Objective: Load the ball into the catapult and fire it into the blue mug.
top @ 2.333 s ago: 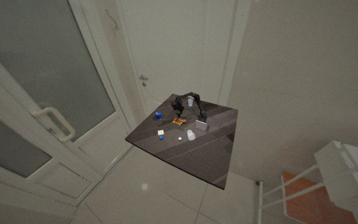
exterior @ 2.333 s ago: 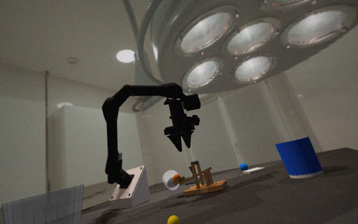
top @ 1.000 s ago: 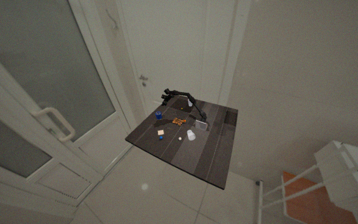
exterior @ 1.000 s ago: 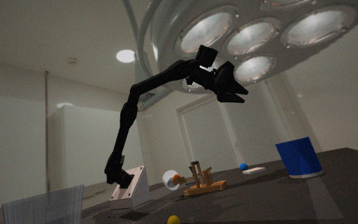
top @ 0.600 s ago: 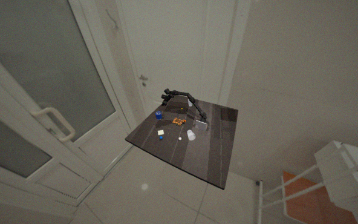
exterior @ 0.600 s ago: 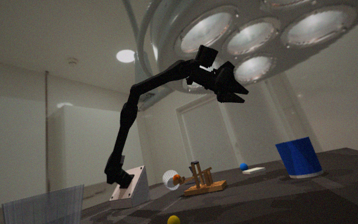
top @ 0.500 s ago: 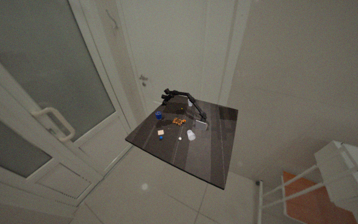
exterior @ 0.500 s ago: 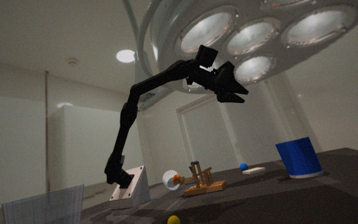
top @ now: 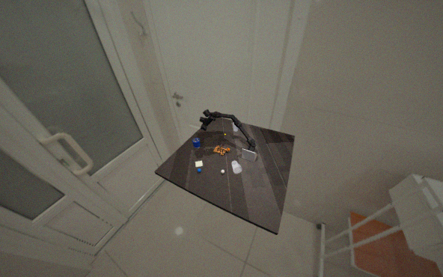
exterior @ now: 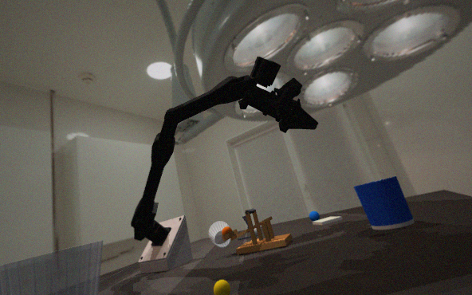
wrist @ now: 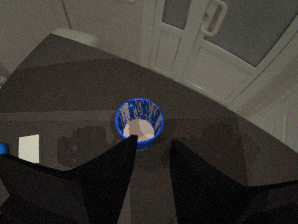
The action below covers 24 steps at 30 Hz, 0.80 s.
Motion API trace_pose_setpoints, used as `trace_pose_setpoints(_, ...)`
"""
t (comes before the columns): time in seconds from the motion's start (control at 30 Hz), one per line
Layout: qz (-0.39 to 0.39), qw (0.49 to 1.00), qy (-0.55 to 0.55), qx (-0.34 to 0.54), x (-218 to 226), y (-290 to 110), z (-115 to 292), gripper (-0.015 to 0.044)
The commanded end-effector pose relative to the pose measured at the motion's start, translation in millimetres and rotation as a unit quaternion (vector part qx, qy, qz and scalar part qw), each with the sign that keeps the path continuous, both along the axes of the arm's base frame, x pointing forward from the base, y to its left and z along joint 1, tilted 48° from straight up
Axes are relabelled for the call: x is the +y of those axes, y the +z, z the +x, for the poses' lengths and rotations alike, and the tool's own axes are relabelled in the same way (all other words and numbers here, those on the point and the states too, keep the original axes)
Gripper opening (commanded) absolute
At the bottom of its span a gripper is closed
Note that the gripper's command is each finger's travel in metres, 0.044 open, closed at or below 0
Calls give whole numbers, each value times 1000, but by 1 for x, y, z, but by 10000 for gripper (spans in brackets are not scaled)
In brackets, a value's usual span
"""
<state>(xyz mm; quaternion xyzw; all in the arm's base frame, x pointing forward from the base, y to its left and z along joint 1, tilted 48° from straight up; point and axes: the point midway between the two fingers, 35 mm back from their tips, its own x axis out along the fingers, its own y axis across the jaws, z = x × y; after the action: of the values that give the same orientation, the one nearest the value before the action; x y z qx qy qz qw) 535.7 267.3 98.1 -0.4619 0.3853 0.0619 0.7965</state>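
The wooden catapult (top: 219,150) (exterior: 269,244) stands on the table. An orange ball (top: 228,150) (exterior: 228,233) is at the cup end of its throwing arm. The blue mug (top: 196,143) (exterior: 384,205) (wrist: 145,146) stands upright; the wrist view looks into it and shows no ball inside. My gripper (top: 203,127) (exterior: 311,123) (wrist: 154,143) is high above the table, well away from the catapult. Its fingers are partly apart with nothing between them. The catapult is out of the wrist view.
A yellow ball (top: 224,134) (exterior: 222,287), a blue ball (top: 199,170) (exterior: 314,215) (wrist: 3,149), a white ball (top: 222,171) and a pale flat block (top: 199,164) (exterior: 328,220) (wrist: 29,148) lie on the table. One translucent cup (top: 236,167) lies on its side; another (top: 235,126) (exterior: 46,267) is near the arm.
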Motion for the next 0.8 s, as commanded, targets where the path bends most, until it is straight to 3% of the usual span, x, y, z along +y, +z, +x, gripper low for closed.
trace_pose_setpoints(0.0, 0, 1000, 2, 1, 0, 0, 0, 0)
trace_pose_setpoints(0.43, -3, 1000, 3, 4, 0, -2, -1, 0)
trace_pose_setpoints(0.77, -96, 991, 36, 88, 5, -54, -47, 0)
